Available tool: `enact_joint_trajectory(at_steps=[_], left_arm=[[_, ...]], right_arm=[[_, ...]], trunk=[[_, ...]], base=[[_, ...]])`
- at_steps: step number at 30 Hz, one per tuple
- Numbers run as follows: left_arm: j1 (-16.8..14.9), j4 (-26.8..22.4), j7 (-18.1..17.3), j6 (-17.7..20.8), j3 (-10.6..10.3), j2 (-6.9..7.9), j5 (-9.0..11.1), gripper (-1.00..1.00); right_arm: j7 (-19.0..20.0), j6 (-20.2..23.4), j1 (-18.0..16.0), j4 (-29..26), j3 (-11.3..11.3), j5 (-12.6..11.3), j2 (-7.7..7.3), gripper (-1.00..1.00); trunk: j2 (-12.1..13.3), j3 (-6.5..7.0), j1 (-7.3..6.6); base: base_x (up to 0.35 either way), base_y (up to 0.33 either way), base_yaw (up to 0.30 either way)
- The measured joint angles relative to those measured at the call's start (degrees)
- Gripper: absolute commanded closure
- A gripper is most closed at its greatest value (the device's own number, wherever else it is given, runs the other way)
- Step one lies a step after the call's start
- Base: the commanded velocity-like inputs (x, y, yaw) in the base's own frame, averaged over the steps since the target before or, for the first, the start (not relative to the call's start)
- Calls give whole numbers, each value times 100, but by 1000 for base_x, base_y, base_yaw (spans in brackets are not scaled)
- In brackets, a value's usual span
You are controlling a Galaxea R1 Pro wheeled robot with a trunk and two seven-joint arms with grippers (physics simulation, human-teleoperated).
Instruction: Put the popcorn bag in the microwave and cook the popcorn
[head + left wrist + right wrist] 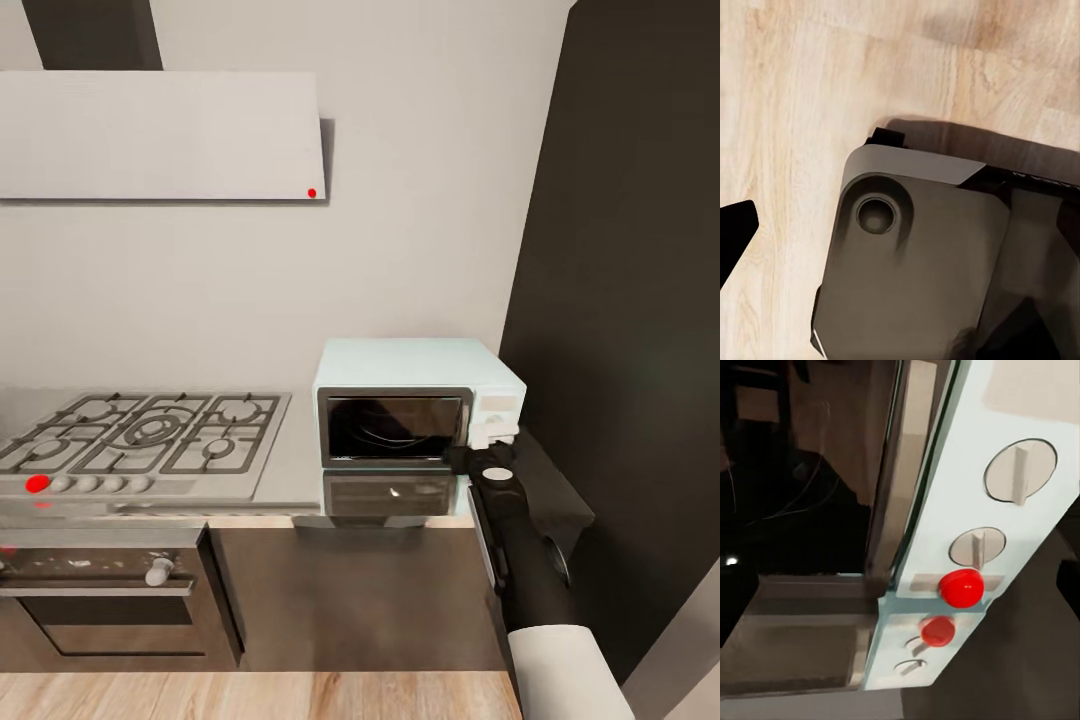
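Observation:
The mint-blue microwave (pixel 410 372) stands on the grey countertop (pixel 290 480) against the wall, its dark glass door closed. The popcorn bag and popcorn are out of view. My right gripper (pixel 490 438) is at the microwave's white side panel, at the front right corner. The right wrist view looks closely at that panel (pixel 975 480), with two knobs above a red button (pixel 960 587). Dark finger edges sit far apart at that picture's sides, so the gripper is open and holds nothing. One dark finger (pixel 735 236) of my left gripper hangs low over the wooden floor (pixel 795 90), also open and holding nothing.
A steel gas hob (pixel 140 435) lies left of the microwave, with a built-in oven (pixel 100 590) below and a range hood (pixel 160 135) above. A tall dark cabinet (pixel 630 250) closes off the right side. The robot's dark base (pixel 922 255) is below the left gripper.

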Motion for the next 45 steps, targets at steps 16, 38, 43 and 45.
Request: enact_joint_trajectory(at_steps=[16,38,43,45], left_arm=[[0,0,-3,-3,0,9,2,-100],[0,0,1,-9,0,9,9,-100],[0,0,-1,-9,0,9,9,-100],[0,0,2,-9,0,9,9,-100]], right_arm=[[45,-251,0,25,-12,-759,-1,-100],[18,-441,0,382,-34,-797,-594,-100],[17,-445,0,380,-154,-825,-636,-100],[30,-447,0,380,-370,-825,-639,-100]], trunk=[[0,0,0],[0,0,0],[0,0,0],[0,0,0]], base=[[0,35,0],[0,31,0],[0,0,0],[0,0,0]])
